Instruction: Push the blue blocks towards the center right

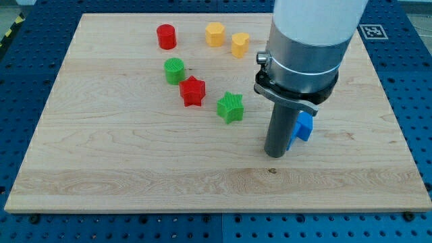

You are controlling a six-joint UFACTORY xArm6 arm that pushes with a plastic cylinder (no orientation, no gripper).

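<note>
Two blue blocks show at the centre right of the board, partly hidden behind the arm; their shape cannot be made out. My tip (275, 154) rests on the wood, touching or just off the blocks' left side. Both blue blocks are visible; the arm's white and grey body (304, 47) hides part of the board's upper right.
A red cylinder (166, 36), a yellow hexagon block (214, 34) and a yellow block (240, 44) sit near the view's top. A green cylinder (174, 70), a red star (192, 91) and a green star (231, 106) lie left of my tip. The wooden board (135, 169) has a blue pegboard around it.
</note>
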